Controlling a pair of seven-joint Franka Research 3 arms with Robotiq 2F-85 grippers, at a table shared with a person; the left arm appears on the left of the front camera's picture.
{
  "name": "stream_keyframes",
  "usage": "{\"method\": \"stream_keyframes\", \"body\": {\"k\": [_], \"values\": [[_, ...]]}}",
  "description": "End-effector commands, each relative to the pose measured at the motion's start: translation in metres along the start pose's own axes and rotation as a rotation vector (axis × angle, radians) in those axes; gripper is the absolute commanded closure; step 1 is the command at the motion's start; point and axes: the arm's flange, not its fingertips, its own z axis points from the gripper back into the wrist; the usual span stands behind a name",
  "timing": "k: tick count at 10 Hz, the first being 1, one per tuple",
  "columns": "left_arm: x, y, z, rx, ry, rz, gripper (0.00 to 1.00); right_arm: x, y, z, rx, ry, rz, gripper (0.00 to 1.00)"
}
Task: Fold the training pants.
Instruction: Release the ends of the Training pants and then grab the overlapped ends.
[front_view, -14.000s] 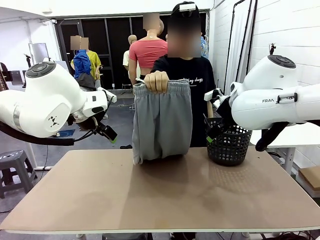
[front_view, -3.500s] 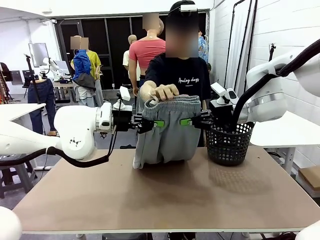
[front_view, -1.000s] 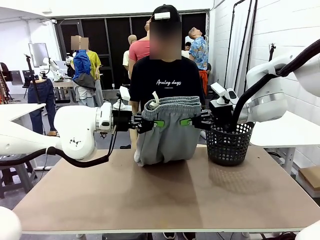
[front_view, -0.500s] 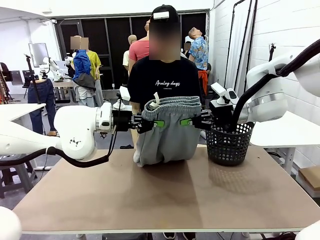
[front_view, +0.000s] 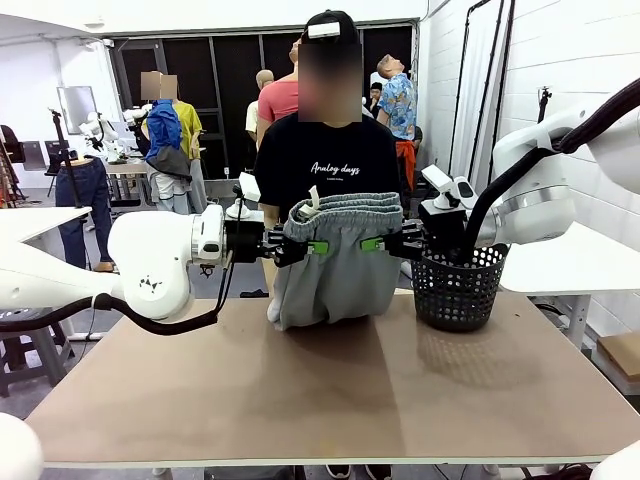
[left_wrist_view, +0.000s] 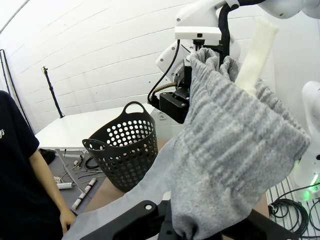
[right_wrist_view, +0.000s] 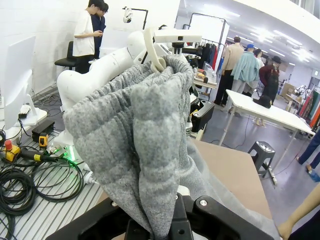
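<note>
The light grey training pants (front_view: 333, 268) hang by their gathered waistband above the table's far edge, legs folded and drooping to the tabletop. My left gripper (front_view: 312, 246) is shut on the waistband's left side and my right gripper (front_view: 374, 243) is shut on its right side. In the left wrist view the grey cloth (left_wrist_view: 230, 150) is pinched between the fingers, with the pale drawstring (left_wrist_view: 254, 55) sticking up. The right wrist view shows the bunched waistband (right_wrist_view: 145, 150) clamped in its jaws. The person (front_view: 325, 160) stands behind the pants, hands off them.
A black mesh basket (front_view: 455, 288) stands on the table's far right, close to my right gripper. The brown tabletop (front_view: 330, 390) stretches toward me. Other tables and people fill the background.
Over the earlier frames the person held the pants up, both grippers closed on the waistband, and the person's hand let go. In the last second nothing has moved.
</note>
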Motion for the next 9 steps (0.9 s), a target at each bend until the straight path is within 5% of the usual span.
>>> {"method": "stream_keyframes", "body": {"k": [1, 9], "values": [[0.0032, -0.0029, -0.0022, 0.02, 0.002, 0.003, 1.0, 0.002, 0.0043, -0.0011, -0.005, -0.022, 0.009, 1.0], [0.0032, -0.0029, -0.0022, 0.02, 0.002, 0.003, 1.0, 0.002, 0.0043, -0.0011, -0.005, -0.022, 0.009, 1.0]]}}
